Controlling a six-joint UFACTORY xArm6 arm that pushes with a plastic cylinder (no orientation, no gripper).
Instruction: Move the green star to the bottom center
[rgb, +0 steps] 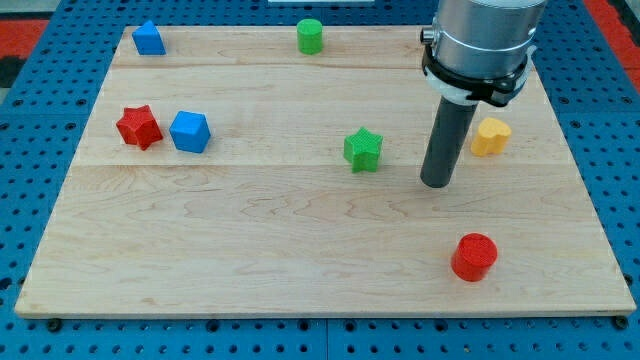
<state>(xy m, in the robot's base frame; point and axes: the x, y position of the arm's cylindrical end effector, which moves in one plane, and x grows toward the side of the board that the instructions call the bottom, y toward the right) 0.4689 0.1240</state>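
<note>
The green star lies on the wooden board a little right of the middle. My tip rests on the board to the star's right and slightly below it, a short gap apart, not touching it. The rod rises up to the grey arm body at the view's top right.
A yellow heart-shaped block lies just right of the rod. A red cylinder is at the lower right. A green cylinder is at the top centre. A red star and blue cube are at the left, and a blue block at the top left.
</note>
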